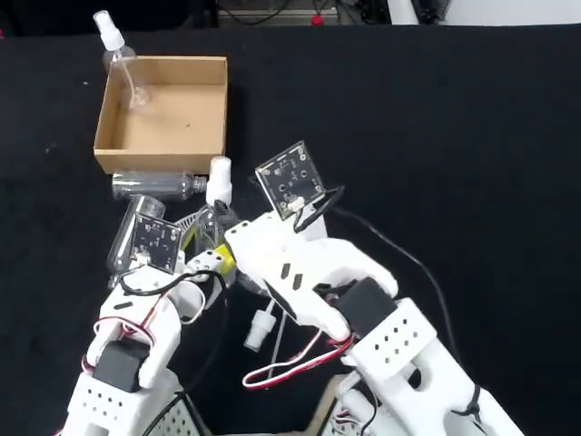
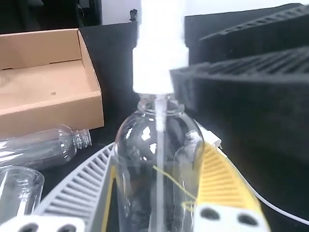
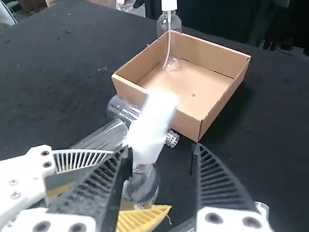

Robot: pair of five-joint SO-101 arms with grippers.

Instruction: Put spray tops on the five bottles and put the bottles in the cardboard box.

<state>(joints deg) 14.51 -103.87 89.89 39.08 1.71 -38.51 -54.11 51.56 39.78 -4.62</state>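
My left gripper [image 2: 154, 193] is shut on a clear bottle [image 2: 154, 150] that stands upright in front of the cardboard box [image 1: 159, 159]. A white spray top [image 2: 159, 53] sits on the bottle's neck. My right gripper [image 3: 159, 154] is open around that spray top [image 3: 149, 125], one black finger [image 3: 113, 174] touching it, the other apart. One bottle with a spray top [image 1: 118, 56] leans at the box's far corner. Two topless bottles lie by the box's near wall: one [image 1: 154, 185] along it, one [image 1: 134, 232] beside my left arm.
A loose spray top [image 1: 260, 329] with its tube lies on the black table between the two arm bases. Red and white cables loop near it. The table's right half is open black surface. My right gripper's black fingers are beside the held bottle.
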